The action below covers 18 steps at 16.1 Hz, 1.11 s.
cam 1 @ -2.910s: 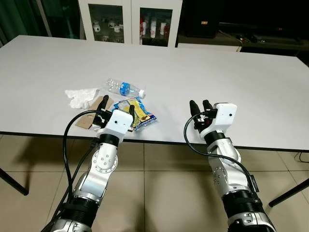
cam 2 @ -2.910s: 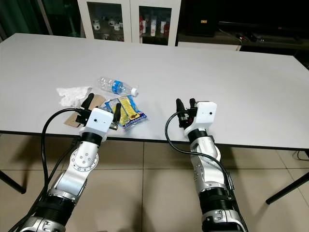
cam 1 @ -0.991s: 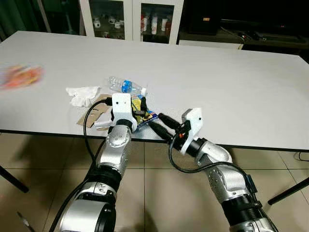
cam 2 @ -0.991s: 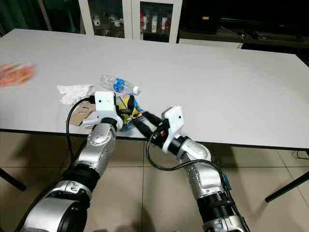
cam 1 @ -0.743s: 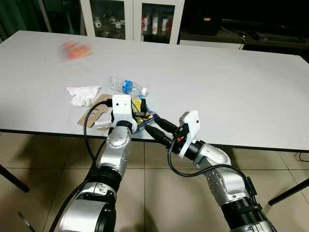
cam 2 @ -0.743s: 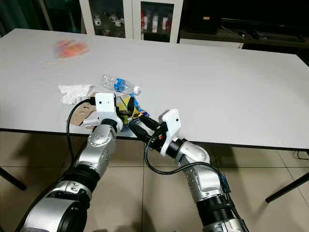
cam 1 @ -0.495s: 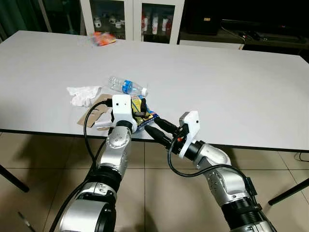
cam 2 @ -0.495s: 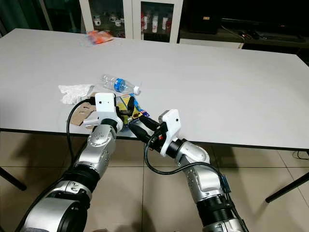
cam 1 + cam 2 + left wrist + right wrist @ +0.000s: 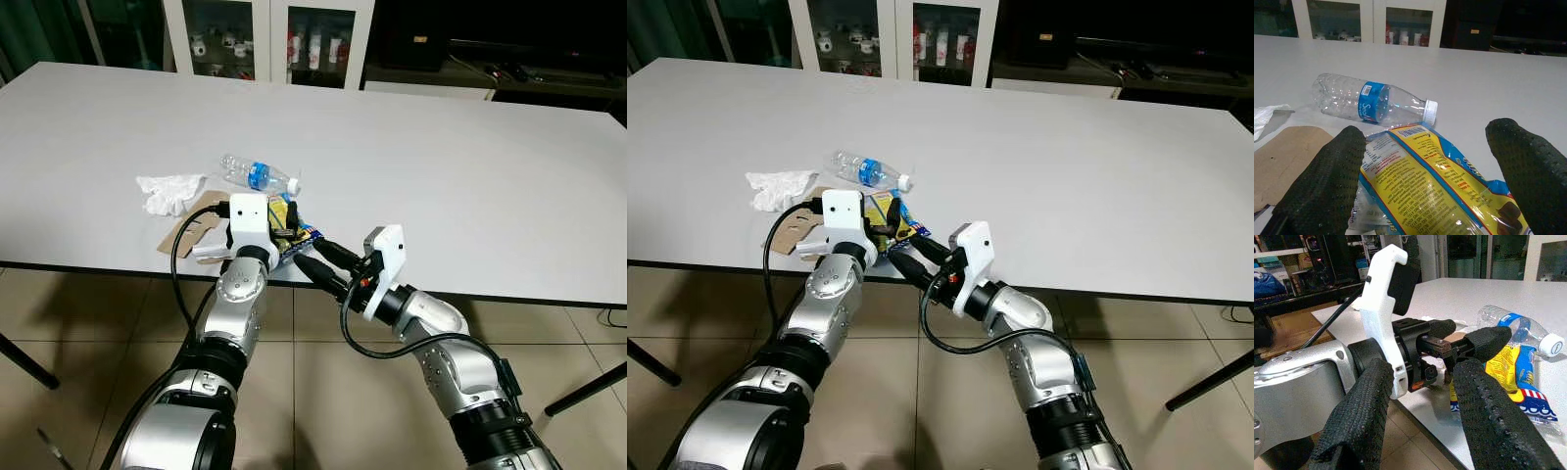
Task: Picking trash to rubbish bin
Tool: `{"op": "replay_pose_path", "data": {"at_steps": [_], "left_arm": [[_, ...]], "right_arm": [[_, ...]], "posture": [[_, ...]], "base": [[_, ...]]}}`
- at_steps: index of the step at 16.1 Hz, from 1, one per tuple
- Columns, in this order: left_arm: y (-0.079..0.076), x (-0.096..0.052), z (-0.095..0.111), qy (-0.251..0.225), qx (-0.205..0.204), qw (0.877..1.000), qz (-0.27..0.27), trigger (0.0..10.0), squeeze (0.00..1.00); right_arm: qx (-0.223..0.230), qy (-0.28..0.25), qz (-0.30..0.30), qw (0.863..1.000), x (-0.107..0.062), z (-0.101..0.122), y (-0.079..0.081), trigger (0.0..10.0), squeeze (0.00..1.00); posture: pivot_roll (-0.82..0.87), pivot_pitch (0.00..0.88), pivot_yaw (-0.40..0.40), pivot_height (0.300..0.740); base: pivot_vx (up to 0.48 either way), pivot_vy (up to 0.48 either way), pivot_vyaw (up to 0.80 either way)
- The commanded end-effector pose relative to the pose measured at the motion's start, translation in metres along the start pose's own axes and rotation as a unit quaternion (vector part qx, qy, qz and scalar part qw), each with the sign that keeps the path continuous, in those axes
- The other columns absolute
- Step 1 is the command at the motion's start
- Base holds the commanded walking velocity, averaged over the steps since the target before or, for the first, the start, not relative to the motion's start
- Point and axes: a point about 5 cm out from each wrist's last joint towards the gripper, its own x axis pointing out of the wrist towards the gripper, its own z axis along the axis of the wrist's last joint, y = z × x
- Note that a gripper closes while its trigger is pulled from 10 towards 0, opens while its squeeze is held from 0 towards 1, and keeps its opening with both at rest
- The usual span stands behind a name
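Two grippers meet at the table's [image 9: 470,147] near edge: the left gripper [image 9: 1427,178], fingers spread wide, straddles the yellow snack wrapper [image 9: 1430,186], apparently readying to pinch it, while the right gripper [image 9: 323,262] waits open just beside. Plastic bottle [image 9: 253,175], cardboard [image 9: 186,230] and tissue [image 9: 168,192] lie beyond; glass cabinets [image 9: 265,39] behind.

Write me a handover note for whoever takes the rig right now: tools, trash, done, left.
Left tool: open, fingers either side of the yellow snack wrapper at the table's near edge; not closed on it.
Right tool: open, at the table edge beside the wrapper, pointing at the left tool.
Trash on the table: wrapper, clear water bottle, white tissue, brown cardboard.
Done: nothing picked.
Left: grasp and bin every piece.
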Motion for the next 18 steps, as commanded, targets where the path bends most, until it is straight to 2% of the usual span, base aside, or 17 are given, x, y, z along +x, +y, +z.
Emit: {"op": "replay_pose_path", "data": {"at_steps": [1,18], "left_arm": [[-0.0056,0.0025,0.004,-0.006,0.006,1.0,-0.01,10.0,0.0],[-0.0015,0.0039,0.0071,-0.01,0.006,1.0,0.001,10.0,0.0]], "right_arm": [[-0.006,-0.005,0.008,1.0,-0.0008,0.0048,0.0007,10.0,0.0],[-0.005,-0.009,0.003,1.0,-0.0004,0.0069,0.0,10.0,0.0]], "posture": [[-0.01,0.0,-0.065,0.74],[-0.01,0.005,-0.067,0.74]], "base": [[0.0,0.0,0.0],[0.0,0.0,0.0]]}}
